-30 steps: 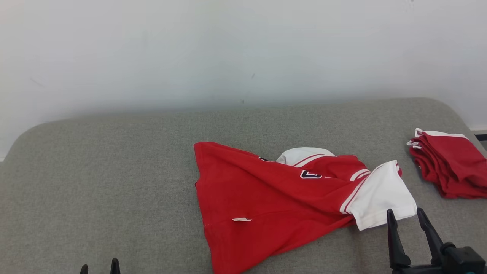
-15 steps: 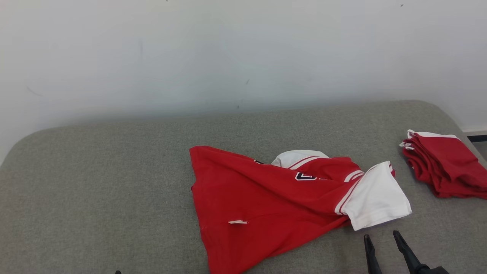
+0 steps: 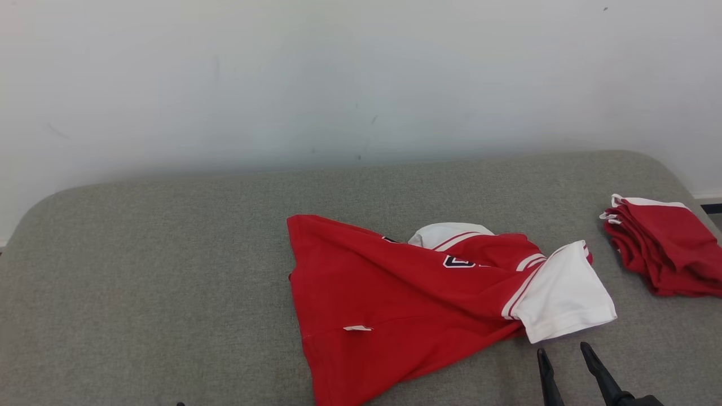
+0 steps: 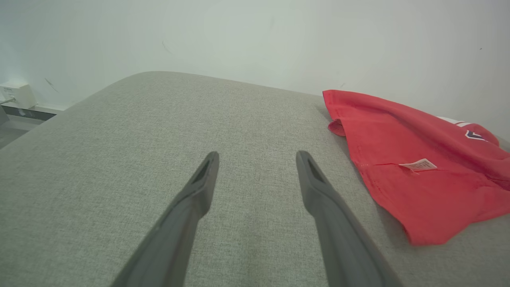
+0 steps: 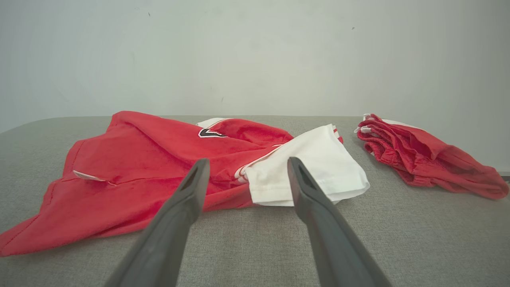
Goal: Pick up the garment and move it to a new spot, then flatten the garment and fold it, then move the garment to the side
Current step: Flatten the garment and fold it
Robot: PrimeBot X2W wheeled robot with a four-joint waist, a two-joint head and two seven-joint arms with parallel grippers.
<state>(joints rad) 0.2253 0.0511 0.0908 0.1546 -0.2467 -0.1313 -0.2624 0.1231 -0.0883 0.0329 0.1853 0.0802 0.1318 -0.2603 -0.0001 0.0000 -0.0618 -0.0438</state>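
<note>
A red garment (image 3: 406, 293) with white sleeves lies crumpled on the grey padded surface (image 3: 169, 270), a small white label showing on its lower part. My right gripper (image 3: 564, 356) stands open just in front of the white sleeve (image 3: 564, 296), apart from it; the right wrist view shows the sleeve (image 5: 314, 167) beyond the spread fingers (image 5: 187, 191) of the right gripper (image 5: 247, 167). My left gripper (image 4: 257, 157) is open over bare grey fabric, with the garment's red hem (image 4: 418, 179) to its right.
A folded stack of red and white garments (image 3: 660, 254) lies at the surface's right edge, also in the right wrist view (image 5: 422, 155). A pale wall (image 3: 338, 79) stands behind. A white box (image 4: 16, 95) sits low at the wall on the left.
My right gripper has drawn back from the white sleeve toward the near edge. The left fingertips have dropped out of the head view. The camera shifted slightly.
</note>
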